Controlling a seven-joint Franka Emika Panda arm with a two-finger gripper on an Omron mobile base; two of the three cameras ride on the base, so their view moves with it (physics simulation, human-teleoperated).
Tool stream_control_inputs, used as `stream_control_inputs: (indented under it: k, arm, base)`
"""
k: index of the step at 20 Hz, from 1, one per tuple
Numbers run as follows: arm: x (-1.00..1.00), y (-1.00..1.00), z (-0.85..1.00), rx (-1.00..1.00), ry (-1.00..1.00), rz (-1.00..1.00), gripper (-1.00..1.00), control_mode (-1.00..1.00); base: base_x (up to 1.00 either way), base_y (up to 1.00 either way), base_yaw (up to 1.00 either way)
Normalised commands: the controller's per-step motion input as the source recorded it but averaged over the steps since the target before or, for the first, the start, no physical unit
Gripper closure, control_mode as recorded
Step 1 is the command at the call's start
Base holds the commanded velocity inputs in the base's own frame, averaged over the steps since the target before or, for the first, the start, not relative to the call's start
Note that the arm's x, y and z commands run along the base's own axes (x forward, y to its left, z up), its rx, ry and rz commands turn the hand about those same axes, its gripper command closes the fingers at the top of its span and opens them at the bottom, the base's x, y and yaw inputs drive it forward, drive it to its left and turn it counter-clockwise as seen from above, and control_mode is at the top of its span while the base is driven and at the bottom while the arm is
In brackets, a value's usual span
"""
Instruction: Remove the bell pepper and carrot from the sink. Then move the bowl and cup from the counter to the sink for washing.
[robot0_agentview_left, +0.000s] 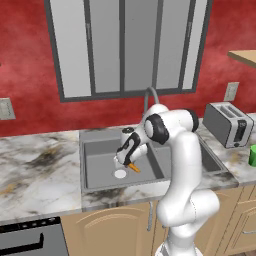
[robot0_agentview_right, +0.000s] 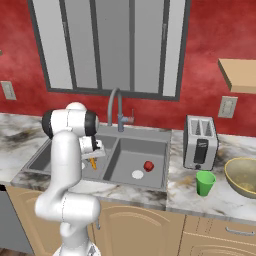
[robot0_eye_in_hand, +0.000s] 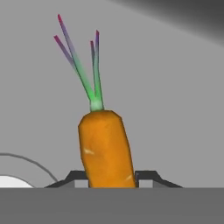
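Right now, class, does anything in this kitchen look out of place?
Yes: food lies in the sink. A carrot sits between the gripper's fingertips in one basin, and a red bell pepper lies in the other.

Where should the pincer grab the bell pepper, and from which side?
Across the round body of the bell pepper, coming from straight above: it sits low on the floor of the sink, in the right basin, walls all around, and its tiny stem offers no hold.

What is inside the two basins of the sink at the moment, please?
In the sink, the left basin holds the carrot between the gripper fingers, beside a white drain. The right basin holds the bell pepper and another drain. The arm covers part of the left basin's floor.
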Motion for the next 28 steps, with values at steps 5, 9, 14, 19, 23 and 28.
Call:
stream_control_inputs:
  k: [5,9,14,19,23,28]
  arm:
    - [-0.18,0.08,0.33,0.00,-0.02,0.05,1.00,-1.00]
    - [-0.29,0.11,0.42,-0.03,-0.06,0.07,1.00,-1.00]
    - [-0.35,0.06,0.44,-0.02,-0.08,0.08,1.00,-1.00]
    - [-0.33,0.07,0.46,0.00,-0.02,0.12,1.00,-1.00]
    - [-0.29,0.13,0.48,0.00,0.00,0.11,1.00,-1.00]
    - [-0.26,0.10,0.53,0.00,0.01,0.10,1.00,-1.00]
  base:
    - [0.00,0.00,0.00]
    - [0.00,0.00,0.00]
    - [0.00,0.00,0.00]
    - [0.00,0.00,0.00]
    - [0.00,0.00,0.00]
    - [0.00,0.00,0.00]
